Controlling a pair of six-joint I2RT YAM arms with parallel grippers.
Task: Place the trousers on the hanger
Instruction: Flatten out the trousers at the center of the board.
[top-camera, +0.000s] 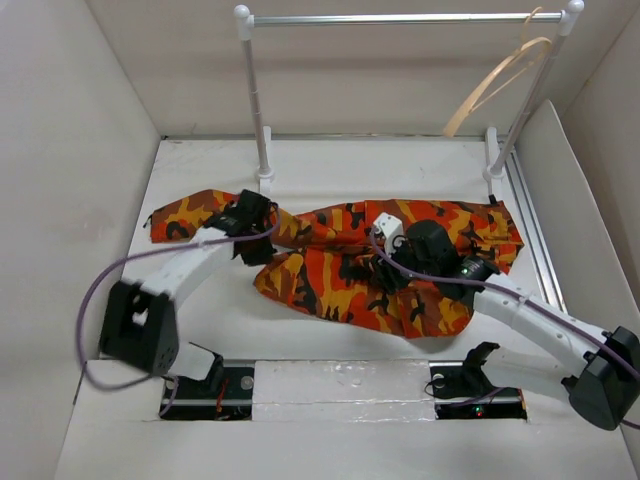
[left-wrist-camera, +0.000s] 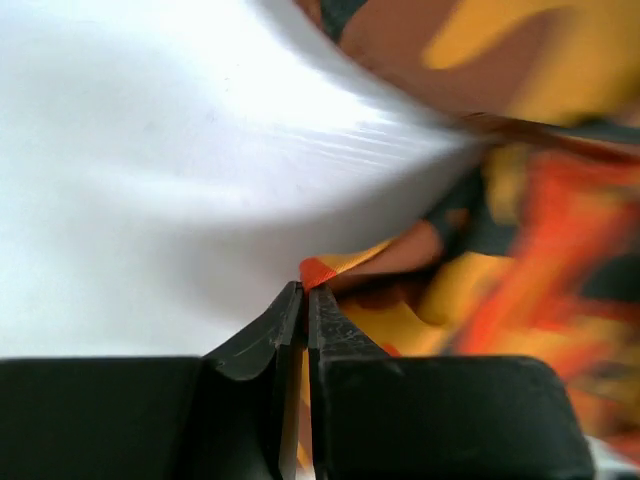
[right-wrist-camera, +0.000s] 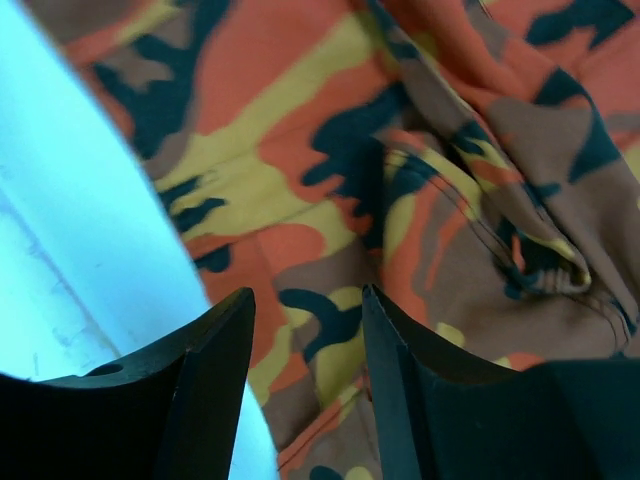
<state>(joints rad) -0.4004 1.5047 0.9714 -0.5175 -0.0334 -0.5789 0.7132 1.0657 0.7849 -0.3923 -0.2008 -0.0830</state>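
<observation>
From above, the trousers (top-camera: 340, 270) lie crumpled across the table (top-camera: 200, 330), well apart from the hanger (top-camera: 495, 75), which hangs bare at the right end of the clothes rail (top-camera: 400, 18); little of the task looks done beyond a first grip. Left wrist view: the left gripper (left-wrist-camera: 305, 288) is pressed closed, a sliver of orange cloth pinched at its tips. Right wrist view: the right gripper (right-wrist-camera: 306, 293) hovers with jaws parted over the fabric, holding nothing; lifting and draping remain

Orange camouflage trousers (top-camera: 330, 285) lie crumpled across the table (top-camera: 200, 165); a tan wooden hanger (top-camera: 480, 88) hangs tilted from the rail (top-camera: 400, 18).
</observation>
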